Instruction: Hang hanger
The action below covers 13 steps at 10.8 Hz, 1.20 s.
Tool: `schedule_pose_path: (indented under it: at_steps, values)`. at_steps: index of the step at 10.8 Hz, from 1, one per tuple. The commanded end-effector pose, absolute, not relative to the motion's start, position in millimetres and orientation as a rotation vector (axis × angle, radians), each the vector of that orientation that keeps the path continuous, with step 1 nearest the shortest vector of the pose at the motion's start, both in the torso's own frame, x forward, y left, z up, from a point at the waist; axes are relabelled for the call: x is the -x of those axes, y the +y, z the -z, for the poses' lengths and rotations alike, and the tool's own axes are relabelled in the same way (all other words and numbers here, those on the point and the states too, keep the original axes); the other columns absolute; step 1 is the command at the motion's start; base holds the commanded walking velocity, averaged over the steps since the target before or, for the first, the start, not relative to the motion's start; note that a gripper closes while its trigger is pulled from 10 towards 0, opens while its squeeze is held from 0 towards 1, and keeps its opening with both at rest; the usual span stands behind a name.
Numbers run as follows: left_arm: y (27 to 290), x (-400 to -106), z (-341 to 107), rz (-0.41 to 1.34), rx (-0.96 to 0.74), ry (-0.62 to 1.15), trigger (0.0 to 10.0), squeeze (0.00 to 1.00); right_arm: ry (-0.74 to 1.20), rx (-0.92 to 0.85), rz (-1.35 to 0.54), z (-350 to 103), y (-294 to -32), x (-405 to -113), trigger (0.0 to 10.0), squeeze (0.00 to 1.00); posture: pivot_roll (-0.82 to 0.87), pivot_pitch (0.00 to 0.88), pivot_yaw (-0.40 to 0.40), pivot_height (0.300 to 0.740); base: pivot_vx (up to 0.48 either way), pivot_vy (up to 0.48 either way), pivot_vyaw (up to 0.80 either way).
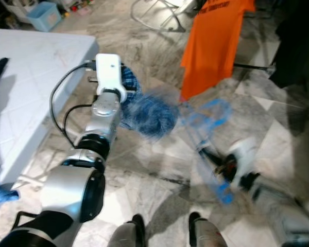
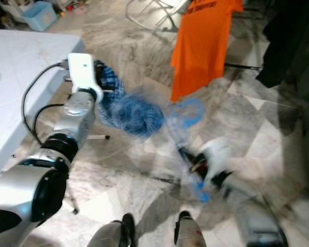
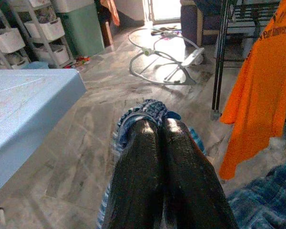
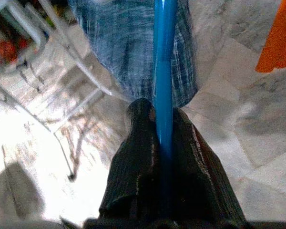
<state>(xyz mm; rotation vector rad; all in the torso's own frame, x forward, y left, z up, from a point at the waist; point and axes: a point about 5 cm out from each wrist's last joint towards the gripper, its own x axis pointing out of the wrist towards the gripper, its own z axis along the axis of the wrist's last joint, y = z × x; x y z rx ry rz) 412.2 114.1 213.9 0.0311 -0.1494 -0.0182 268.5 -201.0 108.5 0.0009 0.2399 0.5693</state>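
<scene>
Two black-tipped grey feet (image 1: 165, 226) of the robot stand nearest, on the grey marbled floor (image 1: 144, 170). Just beyond them on the right, the right gripper (image 4: 163, 143) shows blurred in the head views; its wrist view has the two black fingers (image 4: 138, 162) clenched on the bar of a blue hanger (image 4: 163, 62). That hanger (image 1: 206, 123) runs up from the gripper toward the middle of the scene, smeared by motion. On the left, the silver left arm (image 1: 100, 128) reaches forward, a black cable looping beside it, and the left gripper (image 3: 159, 126) has its fingers (image 3: 138, 167) pressed together, grasping a fold of blue checked cloth (image 3: 148, 110). The cloth (image 1: 144, 113) hangs bunched between the two arms, above the floor, with the hanger's bar lying across it in the right wrist view. A white table (image 1: 36, 77) stands beside the left arm, with blue fabric at its near edge. Farther off, an orange T-shirt (image 1: 213, 41) hangs by a dark rack (image 3: 221, 52). Beyond that lie a round white frame (image 3: 167, 52) on the floor, a light blue bin (image 1: 44, 15) and shelves of storage boxes (image 3: 38, 33)
</scene>
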Motion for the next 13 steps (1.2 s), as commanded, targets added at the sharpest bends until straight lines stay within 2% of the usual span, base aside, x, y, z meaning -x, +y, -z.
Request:
schedule_pose_path:
  at_steps: [1,2,3,4,5,6,7,8,9,11,12,13]
  values:
    - [119.6,-412.3,-215.5,-0.002,-0.038,-0.159,10.0,0.00,0.284,0.009,-0.654,-103.5,-191.0,-257.7,10.0,0.00,-0.28,0.230,0.120,0.740,0.000,0.000,0.00]
    - [121.7,-412.4,-215.9,-0.016,-0.047,-0.163,10.0,0.00,0.333,0.158,-0.554,-93.8,-203.5,-263.5,10.0,0.00,-0.28,0.232,0.121,0.740,0.000,0.000,0.00]
    - [123.1,-412.5,-216.4,-0.025,-0.048,-0.166,10.0,0.00,0.356,0.185,-0.509,-90.6,-209.5,-265.8,10.0,0.00,-0.28,0.232,0.121,0.740,0.000,0.000,0.00]
    - [137.4,-414.2,-225.5,-0.124,-0.063,-0.188,10.0,0.00,0.412,0.365,-0.644,-86.0,-207.7,-255.5,10.0,0.00,-0.28,0.234,0.118,0.740,0.000,0.000,0.00]
    - [141.3,-414.6,-228.2,-0.153,-0.073,-0.195,10.0,0.00,0.418,0.390,-0.598,-85.5,-213.4,-259.3,10.0,0.00,-0.28,0.233,0.116,0.740,0.000,0.000,0.00]
    - [153.8,-415.2,-232.3,-0.224,-0.077,-0.198,10.0,0.00,0.423,0.364,-0.545,-85.3,-221.8,-263.4,10.0,0.00,-0.27,0.229,0.114,0.740,0.000,0.000,0.00]
    - [156.3,-413.8,-222.1,-0.229,-0.085,-0.167,10.0,0.00,0.409,0.334,-0.558,-86.9,-218.9,-263.6,10.0,0.00,-0.27,0.226,0.115,0.740,0.000,0.000,0.00]
    - [150.1,-410.0,-203.5,-0.193,-0.135,-0.131,10.0,0.00,0.395,0.329,-0.545,-87.6,-217.3,-266.2,10.0,0.00,-0.27,0.220,0.118,0.740,0.000,0.000,0.00]
    - [132.6,-401.9,-173.7,-0.099,-0.191,-0.072,10.0,0.00,0.343,0.350,-0.508,-90.6,-217.2,-273.2,10.0,0.00,-0.27,0.214,0.119,0.740,0.000,0.000,0.00]
    - [123.0,-393.0,-147.9,-0.037,-0.236,-0.010,10.0,0.00,0.296,0.313,-0.442,-97.2,-220.4,-283.0,10.0,0.00,-0.28,0.200,0.114,0.740,0.000,0.000,0.00]
    - [118.1,-375.5,-107.2,0.050,-0.284,0.103,10.0,0.00,0.268,0.260,-0.403,-105.3,-224.0,-294.3,10.0,0.00,-0.28,0.189,0.102,0.740,0.000,0.000,0.00]
    - [116.7,-364.3,-86.1,0.095,-0.294,0.166,10.0,0.00,0.266,0.244,-0.416,-106.1,-220.4,-297.6,10.0,0.00,-0.29,0.184,0.080,0.740,0.000,0.000,0.00]
